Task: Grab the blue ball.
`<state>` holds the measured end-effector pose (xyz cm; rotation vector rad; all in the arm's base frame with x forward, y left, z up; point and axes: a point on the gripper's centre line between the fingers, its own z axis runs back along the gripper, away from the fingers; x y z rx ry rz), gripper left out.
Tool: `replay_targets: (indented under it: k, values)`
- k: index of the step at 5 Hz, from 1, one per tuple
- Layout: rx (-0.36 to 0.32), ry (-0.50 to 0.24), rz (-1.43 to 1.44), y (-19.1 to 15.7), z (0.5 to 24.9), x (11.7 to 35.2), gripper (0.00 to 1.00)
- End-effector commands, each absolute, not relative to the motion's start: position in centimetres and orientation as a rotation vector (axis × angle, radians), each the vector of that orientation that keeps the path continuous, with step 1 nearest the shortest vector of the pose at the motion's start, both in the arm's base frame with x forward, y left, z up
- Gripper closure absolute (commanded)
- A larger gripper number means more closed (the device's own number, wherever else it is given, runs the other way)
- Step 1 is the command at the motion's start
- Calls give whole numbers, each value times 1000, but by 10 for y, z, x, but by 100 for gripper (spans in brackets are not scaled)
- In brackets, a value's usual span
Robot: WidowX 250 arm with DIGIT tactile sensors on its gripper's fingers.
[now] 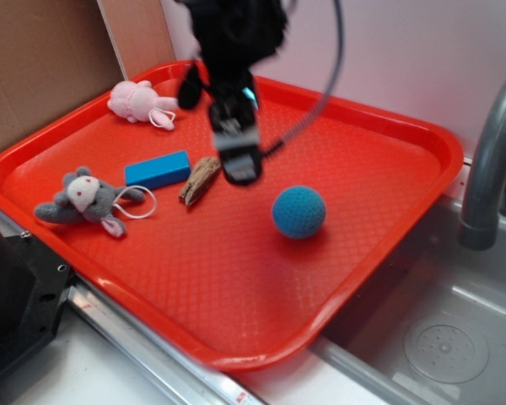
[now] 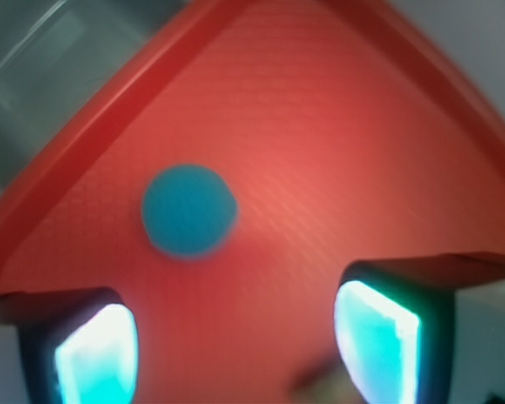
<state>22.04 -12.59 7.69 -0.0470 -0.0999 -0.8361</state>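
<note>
A teal-blue knitted ball [image 1: 299,212] on a red, diamond-textured tray [image 1: 236,287], alongside a blue block [image 1: 157,169], pink plush [image 1: 139,103] and grey plush [image 1: 86,199].

Red plastic tray [image 1: 388,245], textured floor, raised rim, resting at the edge of a grey sink [image 1: 455,337].

Lying directly on the tray:
- blue ball [image 1: 299,212], knitted surface, right of centre, apart from the other items
- blue rectangular block [image 1: 158,169], flat, left of centre
- brown wood piece [image 1: 200,180], just beside the block
- grey plush toy [image 1: 86,199], near the left rim
- pink plush toy [image 1: 139,103], at the far left corner
</note>
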Motion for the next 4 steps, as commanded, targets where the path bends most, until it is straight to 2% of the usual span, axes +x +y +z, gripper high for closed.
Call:
replay_targets:
  k: [1,2,3,4]
  values:
    - [-168,-26,-970,-164,37,218,0]
    - [-157,-3,-945,-164,33,211,45]
    - [-130,-13,-936,-160,35,210,100]
    - [-102,-40,-900,-153,45,210,100]
